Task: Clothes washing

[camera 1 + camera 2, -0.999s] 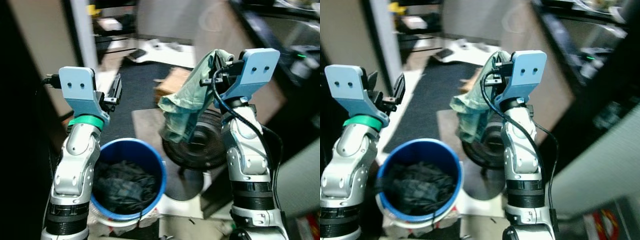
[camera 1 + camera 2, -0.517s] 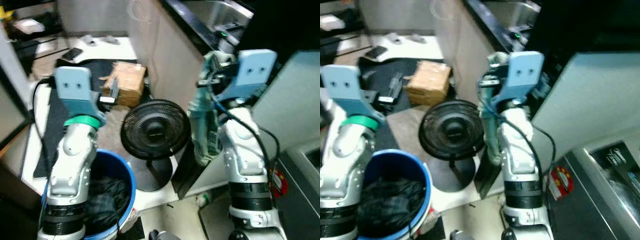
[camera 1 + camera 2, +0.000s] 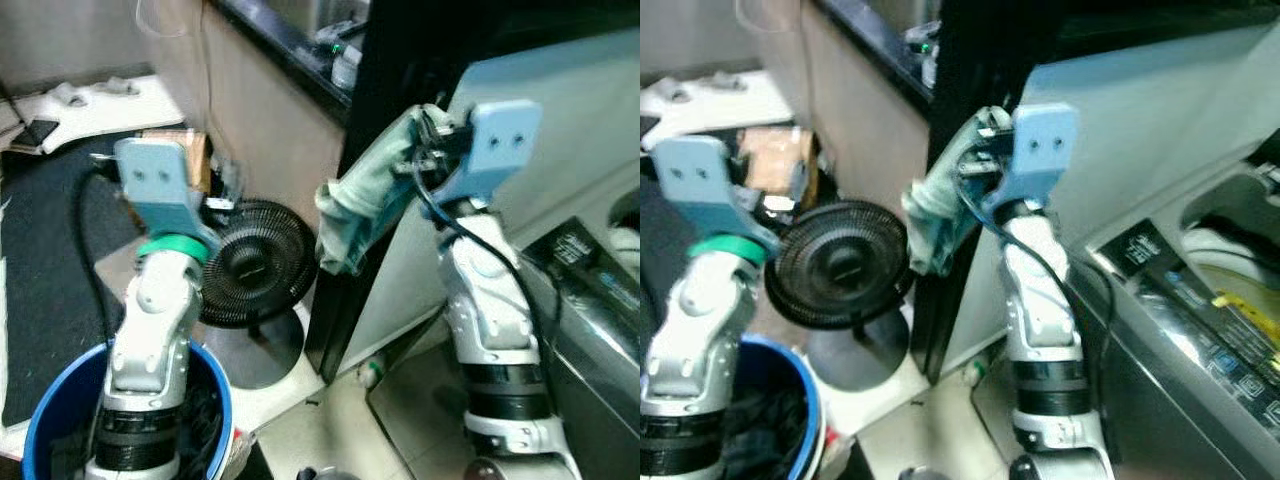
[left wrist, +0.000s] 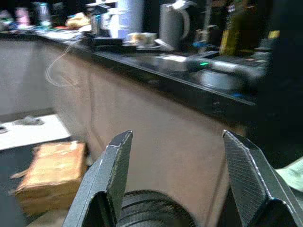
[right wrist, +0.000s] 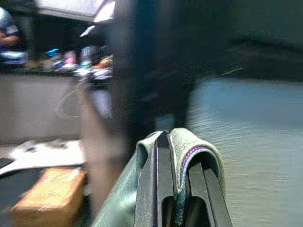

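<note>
- Carrying one pale green garment point(image 3: 365, 205) toward the washing machine point(image 3: 1200, 300), the robot appears midway through its laundry run; loading is not yet done.
- Dark clothes wait in the blue bucket point(image 3: 40, 430) at its feet, beside a floor fan point(image 3: 250, 275).
- Right tool point(image 5: 182, 189), raised chest-high, pinches the garment, which drapes from it.
- Left tool point(image 4: 177, 182), also raised, is spread wide and empty.

Black countertop point(image 4: 189, 71), beige cabinet front point(image 3: 265, 130), floor fan point(image 3: 250, 275).
</note>
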Controlling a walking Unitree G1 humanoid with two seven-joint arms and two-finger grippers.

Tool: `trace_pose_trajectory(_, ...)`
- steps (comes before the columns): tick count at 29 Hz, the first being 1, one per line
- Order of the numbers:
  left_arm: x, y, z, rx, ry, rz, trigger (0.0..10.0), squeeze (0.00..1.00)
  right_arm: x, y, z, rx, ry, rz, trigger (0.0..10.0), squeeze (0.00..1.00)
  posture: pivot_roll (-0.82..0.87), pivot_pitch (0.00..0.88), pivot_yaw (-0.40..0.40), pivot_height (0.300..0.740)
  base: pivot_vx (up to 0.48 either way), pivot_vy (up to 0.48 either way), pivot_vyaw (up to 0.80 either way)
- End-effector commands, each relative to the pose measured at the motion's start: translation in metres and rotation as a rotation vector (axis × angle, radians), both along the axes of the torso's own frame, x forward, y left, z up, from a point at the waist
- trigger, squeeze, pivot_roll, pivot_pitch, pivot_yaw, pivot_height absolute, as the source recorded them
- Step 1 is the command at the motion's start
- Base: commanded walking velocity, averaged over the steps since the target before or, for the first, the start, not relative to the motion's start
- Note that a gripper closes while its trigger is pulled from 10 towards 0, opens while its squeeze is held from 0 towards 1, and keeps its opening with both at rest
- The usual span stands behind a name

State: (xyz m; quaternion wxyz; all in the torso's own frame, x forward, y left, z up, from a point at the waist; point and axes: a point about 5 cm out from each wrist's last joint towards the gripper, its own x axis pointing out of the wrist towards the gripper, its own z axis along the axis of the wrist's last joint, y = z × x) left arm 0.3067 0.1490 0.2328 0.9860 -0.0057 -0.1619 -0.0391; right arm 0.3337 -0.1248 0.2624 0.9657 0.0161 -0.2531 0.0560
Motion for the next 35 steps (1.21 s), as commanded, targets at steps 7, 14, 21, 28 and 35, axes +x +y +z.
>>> trace_pose_trajectory(7, -0.001, 0.001, -0.002, 0.003, 0.003, 0.006, 10.0, 0.00, -0.001, -0.002, -0.001, 0.017, 0.002, -0.006, 10.0, 0.00, 0.03, 0.000, -0.024, 0.740, 0.000, 0.000, -0.80)
trace_pose_trajectory(14, -0.001, 0.001, -0.001, -0.006, -0.001, 0.004, 10.0, 0.00, -0.001, -0.002, -0.001, 0.022, 0.001, -0.007, 10.0, 0.00, 0.03, 0.000, -0.023, 0.740, 0.000, 0.000, -0.80)
trace_pose_trajectory(21, -0.001, 0.001, -0.001, -0.003, 0.001, 0.006, 10.0, 0.00, -0.001, -0.002, 0.002, 0.029, -0.009, -0.010, 10.0, 0.00, 0.03, 0.000, -0.022, 0.740, 0.000, 0.000, -0.80)
trace_pose_trajectory(28, -0.001, 0.002, -0.002, 0.001, 0.005, 0.013, 10.0, 0.00, 0.000, -0.012, 0.015, 0.094, -0.060, -0.025, 10.0, 0.00, 0.03, 0.000, -0.024, 0.740, 0.000, 0.000, -0.80)
trace_pose_trajectory(35, -0.001, 0.002, -0.001, 0.001, 0.003, 0.015, 10.0, 0.00, 0.000, -0.015, 0.014, 0.163, -0.044, -0.021, 10.0, 0.00, 0.03, 0.000, -0.023, 0.740, 0.000, 0.000, -0.80)
